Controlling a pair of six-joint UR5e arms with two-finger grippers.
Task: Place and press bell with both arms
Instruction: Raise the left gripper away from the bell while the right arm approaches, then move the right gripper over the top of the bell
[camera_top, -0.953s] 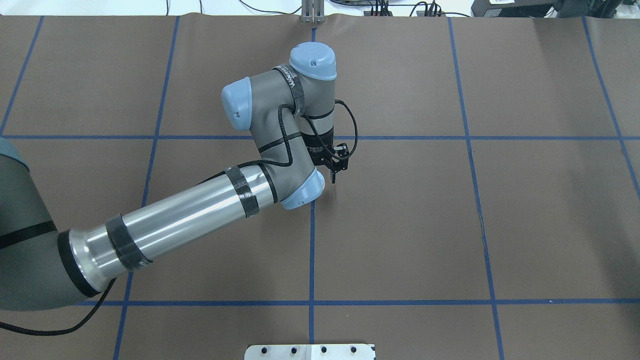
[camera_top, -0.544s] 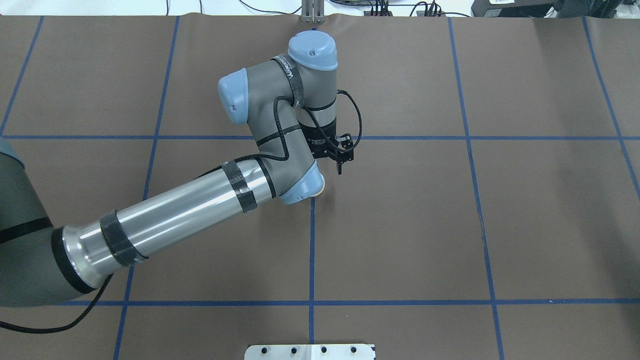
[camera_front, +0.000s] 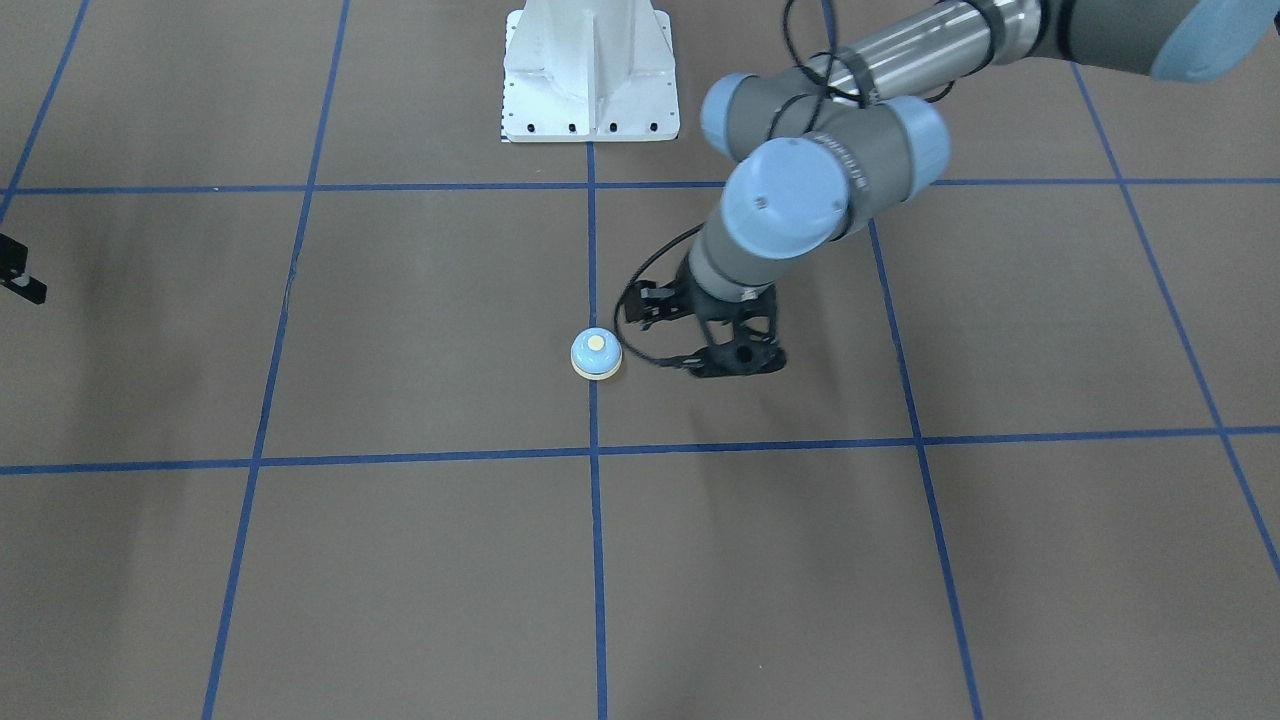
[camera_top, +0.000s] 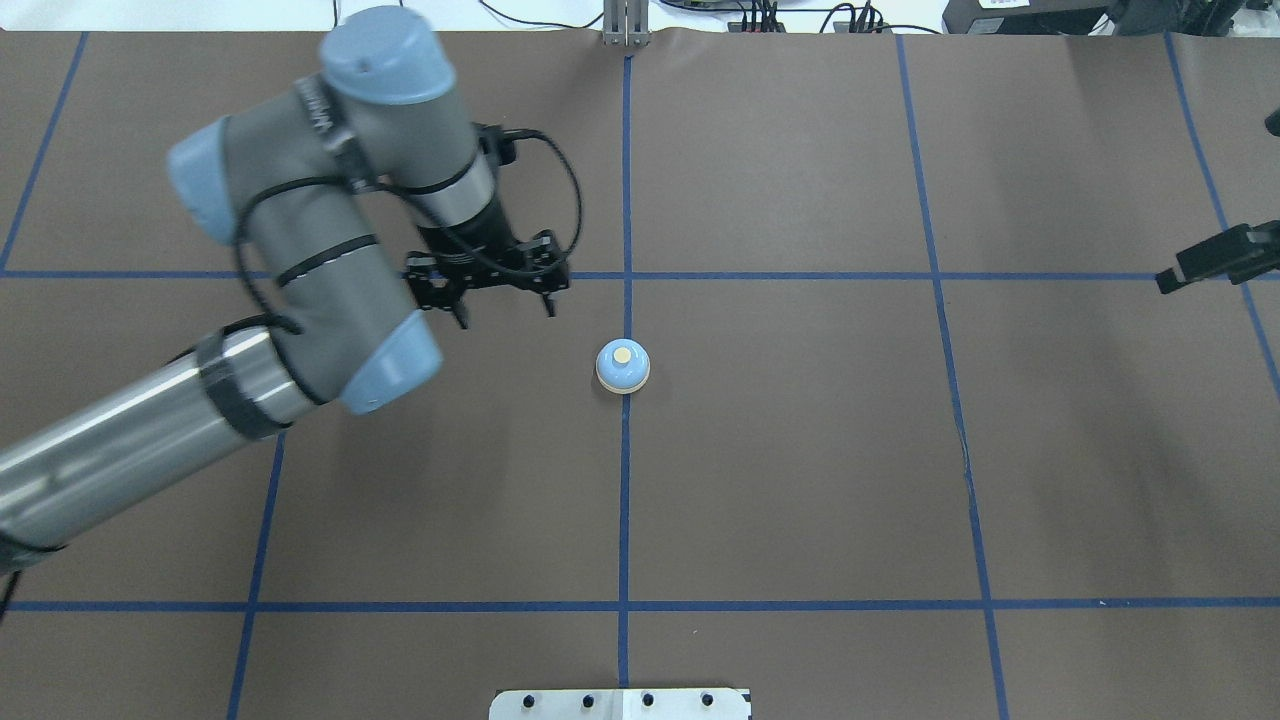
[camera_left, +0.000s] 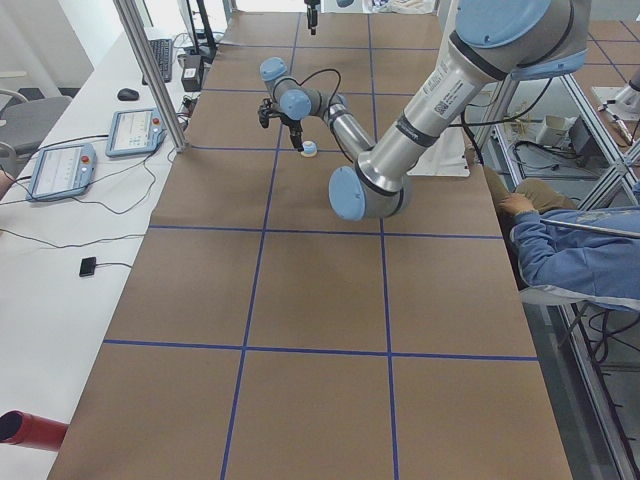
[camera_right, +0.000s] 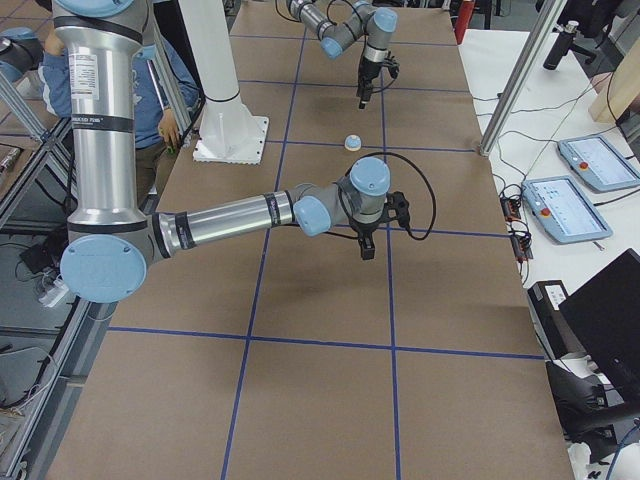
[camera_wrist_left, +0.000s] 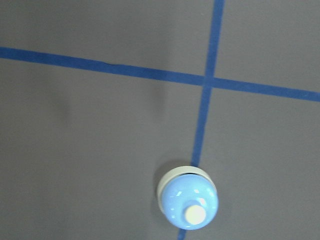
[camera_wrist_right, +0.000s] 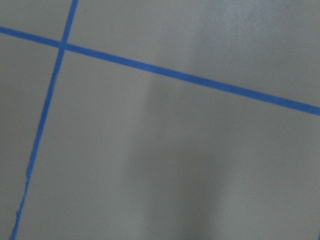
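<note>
The bell (camera_top: 622, 366) is a small light-blue dome with a cream base and button. It stands alone on the centre tape line, and it also shows in the front view (camera_front: 596, 354) and low in the left wrist view (camera_wrist_left: 188, 203). My left gripper (camera_top: 505, 310) is open and empty. It hangs above the table to the left of the bell, apart from it (camera_front: 735, 362). My right gripper (camera_top: 1215, 255) only shows as a black tip at the far right edge, well away from the bell. It is open.
The brown table (camera_top: 800, 480) carries a blue tape grid. The white bolted pedestal (camera_front: 590, 70) stands at the robot's side. A metal post (camera_top: 625, 25) stands at the far edge. A seated person (camera_left: 580, 250) is beside the table.
My left arm has swung away to the left and risen, and its jaws now stand wide apart. The bell, hidden under the wrist before, is now uncovered. The right gripper tip has come into view.
</note>
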